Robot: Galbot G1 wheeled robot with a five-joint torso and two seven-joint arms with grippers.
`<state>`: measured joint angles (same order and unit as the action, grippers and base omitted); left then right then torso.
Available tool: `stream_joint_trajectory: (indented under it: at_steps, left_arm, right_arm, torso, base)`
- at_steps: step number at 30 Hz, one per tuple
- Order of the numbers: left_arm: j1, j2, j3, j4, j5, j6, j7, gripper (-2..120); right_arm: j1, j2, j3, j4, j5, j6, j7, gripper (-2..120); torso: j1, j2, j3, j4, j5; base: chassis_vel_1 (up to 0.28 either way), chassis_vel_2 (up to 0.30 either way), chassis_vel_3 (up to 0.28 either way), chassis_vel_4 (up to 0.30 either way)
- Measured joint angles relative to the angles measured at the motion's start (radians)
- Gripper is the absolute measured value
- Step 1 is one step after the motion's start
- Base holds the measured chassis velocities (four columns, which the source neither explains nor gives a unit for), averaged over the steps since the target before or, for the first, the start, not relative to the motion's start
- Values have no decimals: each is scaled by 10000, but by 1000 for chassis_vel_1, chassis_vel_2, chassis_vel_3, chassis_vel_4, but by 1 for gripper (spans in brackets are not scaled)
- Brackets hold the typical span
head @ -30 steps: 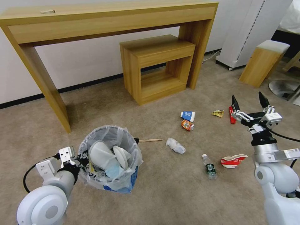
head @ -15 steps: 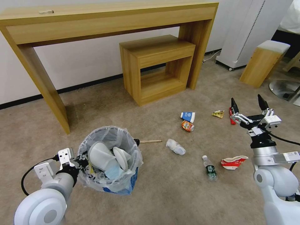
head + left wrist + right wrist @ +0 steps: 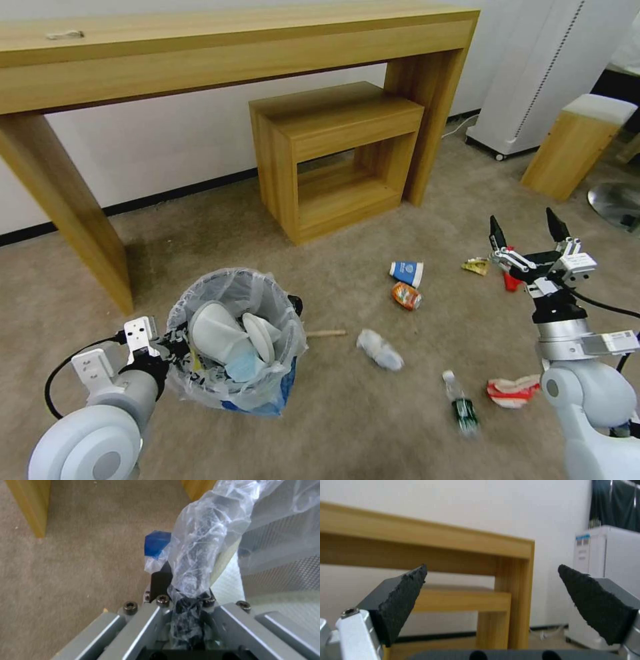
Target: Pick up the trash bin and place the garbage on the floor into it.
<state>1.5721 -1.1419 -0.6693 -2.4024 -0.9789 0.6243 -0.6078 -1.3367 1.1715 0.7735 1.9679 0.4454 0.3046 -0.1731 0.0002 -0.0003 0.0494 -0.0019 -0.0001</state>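
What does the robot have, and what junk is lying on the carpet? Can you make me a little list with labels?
left pincer: shut on the trash bin rim and its clear bag
right pincer: open, empty, raised above the floor
in the bin: white slippers
on the floor: blue cup, orange can, tissue wad, small bottle, red-white cup, yellow wrapper, stick
furniture behind: long wooden table, small wooden table

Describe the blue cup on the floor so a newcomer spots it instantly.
Start at the small wooden shelf unit under the long table. On the beige carpet in front of its right side lies the blue-white paper cup, tipped over. Just beside it sits a crushed orange can; it is the only blue piece of litter there.
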Motion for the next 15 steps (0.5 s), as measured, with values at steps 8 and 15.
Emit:
stream_joint_trajectory:
  at_steps: [8,15]
  left_arm:
    - [49,33,-97,-198,-10,0,10,1]
    - [197,64,-210,-573,95,1,12,1]
  right_arm:
    - [-836,-726,-871,540,-550,-2268,1546,100]
    - [-1430,-1891,-1983,1017,-357,-6414,3212,100]
  torso:
    - [-3,8,-6,-3,0]
    - [-3,9,-3,0,1]
  base:
    - [-12,7,11,-8]
    - [0,0,0,0]
